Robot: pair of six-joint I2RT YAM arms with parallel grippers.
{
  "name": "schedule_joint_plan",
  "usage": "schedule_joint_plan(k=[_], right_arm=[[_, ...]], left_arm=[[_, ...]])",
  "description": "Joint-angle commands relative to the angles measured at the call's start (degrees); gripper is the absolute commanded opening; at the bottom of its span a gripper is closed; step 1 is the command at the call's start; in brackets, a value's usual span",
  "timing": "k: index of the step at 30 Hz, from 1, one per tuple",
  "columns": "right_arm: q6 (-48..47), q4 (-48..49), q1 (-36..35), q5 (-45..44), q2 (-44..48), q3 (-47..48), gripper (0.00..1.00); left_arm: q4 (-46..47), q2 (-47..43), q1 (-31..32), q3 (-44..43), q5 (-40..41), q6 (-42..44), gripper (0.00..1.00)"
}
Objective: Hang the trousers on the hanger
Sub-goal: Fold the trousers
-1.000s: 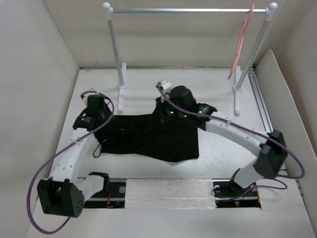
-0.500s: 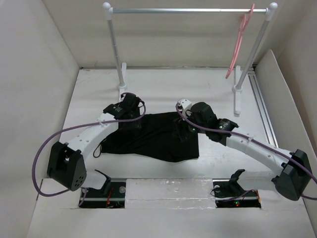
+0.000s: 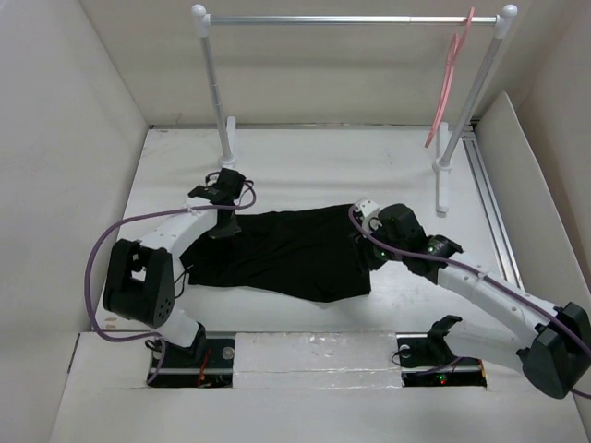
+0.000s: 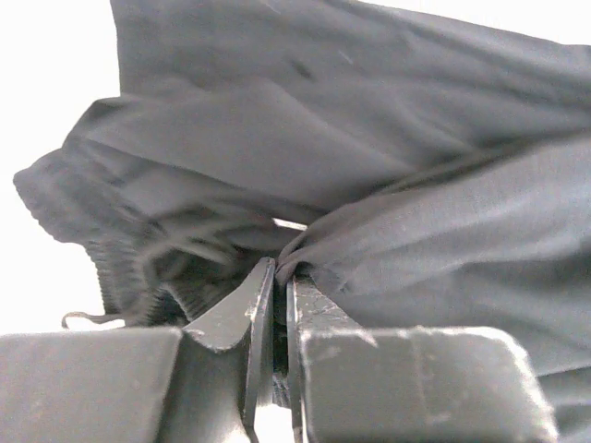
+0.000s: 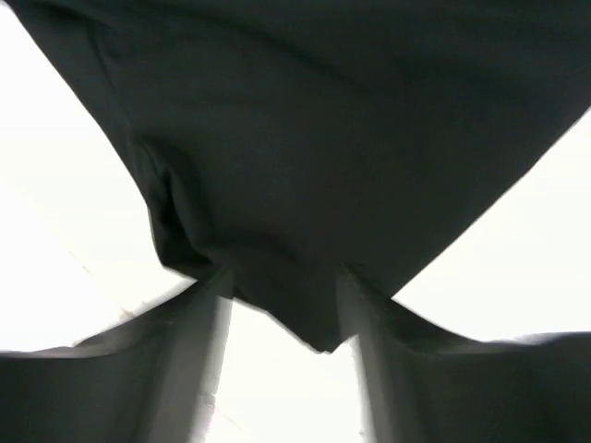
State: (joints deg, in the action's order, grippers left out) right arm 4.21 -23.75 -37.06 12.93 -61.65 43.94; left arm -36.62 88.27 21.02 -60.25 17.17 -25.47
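The black trousers [image 3: 286, 254] lie spread flat on the white table, mid-view. My left gripper [image 3: 224, 224] is at their upper left edge. In the left wrist view its jaws [image 4: 280, 268] are shut on a pinched fold of the trousers [image 4: 369, 138] beside the ribbed waistband. My right gripper [image 3: 362, 247] is at the garment's right edge. In the right wrist view it stands open [image 5: 284, 286], a corner of the trousers [image 5: 323, 138] lying on the table below its fingers. The pink hanger [image 3: 450, 83] hangs near the right end of the rail, far from both grippers.
A silver rail [image 3: 351, 18] on two white posts [image 3: 214, 83] [image 3: 471, 92] with flat feet stands at the back of the table. White walls close in the left and right sides. A metal track [image 3: 489, 203] runs along the right edge.
The left arm came down to the trousers' upper left edge and shut on the fabric. The right arm slid rightward to the garment's right edge and opened.
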Motion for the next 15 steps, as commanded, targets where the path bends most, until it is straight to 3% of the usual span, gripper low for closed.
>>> schedule_joint_plan(k=[1, 4, 5, 8, 12, 15], right_arm=[[-2.4, -2.8, 0.3, 1.2, 0.6, -3.1, 0.5], [-2.8, -3.0, -0.7, 0.6, -0.2, -5.5, 0.22], [-2.9, -2.9, -1.3, 0.4, -0.7, -6.0, 0.2], [-3.2, -2.0, -1.3, -0.5, -2.8, -7.3, 0.2], [-3.2, -0.2, -1.3, -2.0, -6.4, -9.2, 0.25], [-3.1, 1.2, -1.3, -2.6, -8.7, -11.0, 0.24]], left_arm=[[1.0, -4.8, -3.5, -2.6, 0.0, 1.7, 0.0], [1.2, -4.1, -7.8, -3.3, -1.5, 2.9, 0.0], [1.2, -3.3, -8.8, -3.4, -1.6, 3.7, 0.0], [1.3, 1.0, -12.0, -4.1, -1.5, 5.0, 0.01], [0.8, 8.7, -13.1, -7.2, 3.3, 5.3, 0.13], [1.0, 12.9, -13.1, -11.5, 6.2, 4.8, 0.16]])
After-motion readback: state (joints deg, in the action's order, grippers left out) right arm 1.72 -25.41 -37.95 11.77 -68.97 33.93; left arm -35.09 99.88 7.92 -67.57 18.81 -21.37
